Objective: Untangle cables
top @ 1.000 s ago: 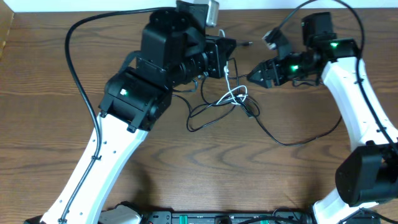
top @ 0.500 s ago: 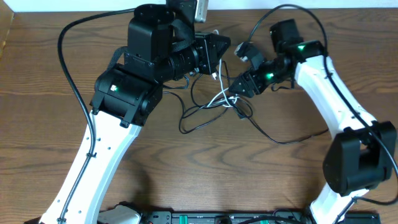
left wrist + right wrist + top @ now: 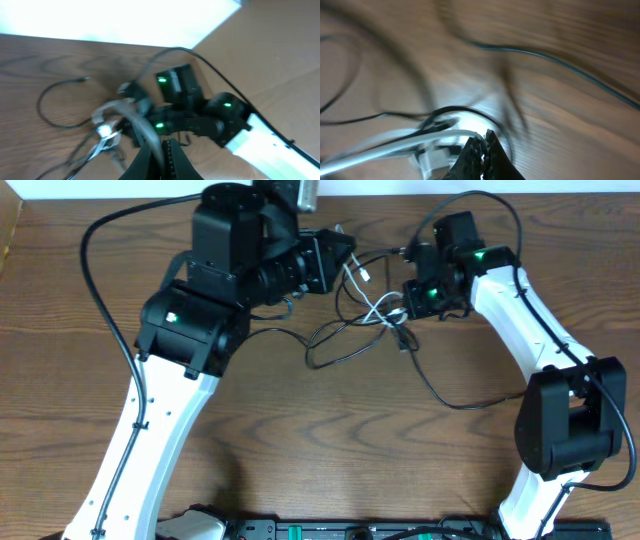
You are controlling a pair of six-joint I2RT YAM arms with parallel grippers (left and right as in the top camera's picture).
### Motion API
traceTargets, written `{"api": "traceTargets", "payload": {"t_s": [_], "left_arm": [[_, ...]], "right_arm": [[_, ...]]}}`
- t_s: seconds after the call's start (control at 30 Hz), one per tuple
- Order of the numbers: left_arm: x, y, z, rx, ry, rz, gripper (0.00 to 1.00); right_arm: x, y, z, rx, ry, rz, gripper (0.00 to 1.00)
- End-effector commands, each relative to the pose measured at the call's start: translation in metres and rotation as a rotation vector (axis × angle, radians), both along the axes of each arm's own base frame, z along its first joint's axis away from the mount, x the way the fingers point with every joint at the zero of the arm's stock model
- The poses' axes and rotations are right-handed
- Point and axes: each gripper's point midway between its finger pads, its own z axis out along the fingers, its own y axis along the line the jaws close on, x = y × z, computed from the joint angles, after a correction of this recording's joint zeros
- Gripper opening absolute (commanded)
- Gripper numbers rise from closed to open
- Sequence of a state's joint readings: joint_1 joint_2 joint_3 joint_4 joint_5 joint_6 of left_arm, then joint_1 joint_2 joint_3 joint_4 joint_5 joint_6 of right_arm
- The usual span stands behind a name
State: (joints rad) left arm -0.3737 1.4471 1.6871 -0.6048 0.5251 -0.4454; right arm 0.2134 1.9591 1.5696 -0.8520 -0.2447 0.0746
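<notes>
The cables lie tangled at the table's far middle. The white cable (image 3: 372, 306) loops through thin black cables (image 3: 338, 348), and one long black cable (image 3: 452, 406) trails toward the right arm. My left gripper (image 3: 342, 256) is shut on the white cable (image 3: 136, 119), which runs up from between its jaws (image 3: 165, 150). My right gripper (image 3: 404, 308) is at the knot's right side. In the right wrist view its jaws (image 3: 484, 146) are shut, with the white cable (image 3: 395, 144) ending at their tips. That view is blurred.
Thick black arm wires arc over the left arm (image 3: 100, 270) and the right arm (image 3: 500, 210). The two wrists stand close together over the tangle. The table's back edge (image 3: 380, 192) runs just behind them. A black bar (image 3: 350, 530) lies along the front edge.
My right gripper moved down into the tangle and shut on the white cable. My left arm shifted slightly left with the cable, and the loops spread out.
</notes>
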Motion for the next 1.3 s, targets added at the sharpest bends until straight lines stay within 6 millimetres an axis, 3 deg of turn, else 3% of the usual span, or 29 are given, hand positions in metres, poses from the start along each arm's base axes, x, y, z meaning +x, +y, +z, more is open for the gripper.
{"api": "traceTargets", "payload": {"t_s": [0.0, 0.3, 0.47, 0.57, 0.63, 0.7, 0.8, 0.97, 1.1, 1.27], "left_arm": [[0.010, 0.018, -0.001, 0.007, 0.000, 0.052, 0.08], [0.032, 0.068, -0.010, 0.073, -0.001, 0.199, 0.07], [0.039, 0.100, -0.019, 0.102, 0.033, 0.287, 0.07], [0.040, 0.113, -0.024, 0.120, 0.051, 0.318, 0.07], [0.040, 0.117, -0.027, 0.130, 0.058, 0.323, 0.08], [0.039, 0.119, -0.029, 0.141, 0.063, 0.327, 0.07], [0.038, 0.119, -0.031, 0.148, 0.066, 0.323, 0.07], [0.036, 0.119, -0.034, 0.152, 0.083, 0.321, 0.07], [0.033, 0.115, -0.040, 0.159, 0.105, 0.308, 0.07], [0.032, 0.097, -0.057, 0.176, 0.147, 0.261, 0.08]], "right_arm": [[0.009, -0.062, -0.008, -0.218, 0.001, -0.301, 0.01], [0.001, -0.092, -0.009, -0.355, 0.014, -0.386, 0.01], [-0.014, -0.149, -0.003, -0.560, 0.033, -0.560, 0.01], [-0.020, -0.167, -0.003, -0.575, 0.061, -0.596, 0.01], [-0.020, -0.167, -0.007, -0.523, 0.088, -0.588, 0.01], [-0.016, -0.142, -0.014, -0.383, 0.115, -0.427, 0.01], [-0.013, -0.089, -0.014, -0.123, 0.113, -0.149, 0.01], [-0.016, -0.039, 0.004, 0.107, 0.083, 0.035, 0.01], [-0.015, -0.002, 0.041, 0.305, 0.019, 0.151, 0.01], [-0.009, 0.026, 0.109, 0.516, -0.097, 0.245, 0.01]]}}
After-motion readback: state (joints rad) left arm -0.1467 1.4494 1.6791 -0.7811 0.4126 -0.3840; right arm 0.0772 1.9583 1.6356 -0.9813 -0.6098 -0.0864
